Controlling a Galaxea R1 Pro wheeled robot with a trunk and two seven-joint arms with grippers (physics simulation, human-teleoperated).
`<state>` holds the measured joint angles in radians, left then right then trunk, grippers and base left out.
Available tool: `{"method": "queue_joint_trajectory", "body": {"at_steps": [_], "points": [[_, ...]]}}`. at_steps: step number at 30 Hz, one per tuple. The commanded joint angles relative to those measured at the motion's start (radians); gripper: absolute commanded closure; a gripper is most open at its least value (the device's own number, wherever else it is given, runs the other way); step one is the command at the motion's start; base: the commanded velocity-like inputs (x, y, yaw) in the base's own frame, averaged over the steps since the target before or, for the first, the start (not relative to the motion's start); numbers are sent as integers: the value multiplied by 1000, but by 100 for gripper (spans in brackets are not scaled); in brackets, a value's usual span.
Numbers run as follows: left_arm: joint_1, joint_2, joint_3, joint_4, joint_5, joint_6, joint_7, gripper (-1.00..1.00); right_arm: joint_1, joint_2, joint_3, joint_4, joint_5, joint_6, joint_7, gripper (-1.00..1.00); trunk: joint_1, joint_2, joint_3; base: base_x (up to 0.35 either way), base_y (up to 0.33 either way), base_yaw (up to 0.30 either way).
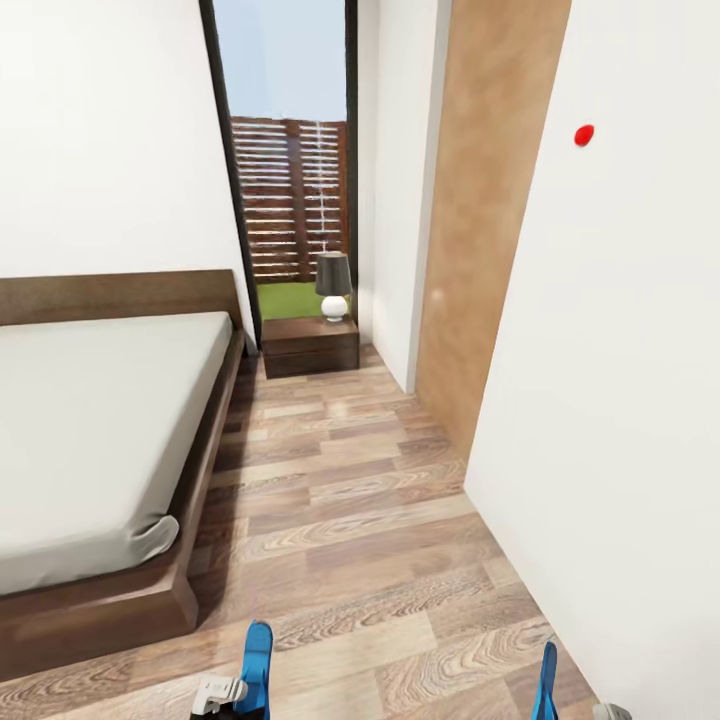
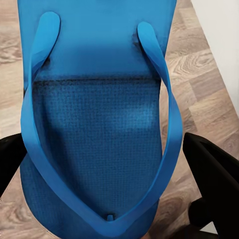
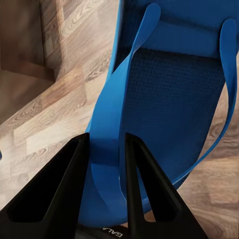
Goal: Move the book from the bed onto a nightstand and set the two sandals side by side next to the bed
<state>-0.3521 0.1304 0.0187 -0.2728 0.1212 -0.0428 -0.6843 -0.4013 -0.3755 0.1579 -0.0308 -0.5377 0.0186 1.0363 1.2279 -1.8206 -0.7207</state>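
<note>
Both sandals carried, bed alongside.
Left pincer (image 2: 107, 164) straddles one sandal (image 2: 99, 124); right pincer (image 3: 105, 149) clamps the other sandal (image 3: 169, 94), ready for pairing on floor (image 1: 350, 500) beside bed (image 1: 100, 420).

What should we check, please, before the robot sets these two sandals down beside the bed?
1. Right gripper clamped on its sandal: ok, both fingers pinch the strap.
2. Left gripper holding its sandal: cannot tell; the dark fingers stand either side of the sole, contact unclear.
3. Both sandals carried: ok, one at each lower corner of the head view.
4. Floor beside the bed free for placing: ok, bare planks along the frame.
5. Nightstand ready for the book: ok, though a lamp takes part of its top.
6. Book located: cannot tell.
</note>
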Motion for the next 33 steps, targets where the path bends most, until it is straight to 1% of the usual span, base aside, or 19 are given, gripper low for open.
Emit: {"method": "queue_joint_trajectory", "body": {"at_steps": [1,33], "points": [[-1,0,2,1,3,-2,-5,100,-1,0,8,0,-10,3,4,100,0,0,-1,257,0,0],[-1,2,7,3,8,-2,-3,100,0,0,8,2,-9,3,2,100,0,0,-1,323,0,0]]}}
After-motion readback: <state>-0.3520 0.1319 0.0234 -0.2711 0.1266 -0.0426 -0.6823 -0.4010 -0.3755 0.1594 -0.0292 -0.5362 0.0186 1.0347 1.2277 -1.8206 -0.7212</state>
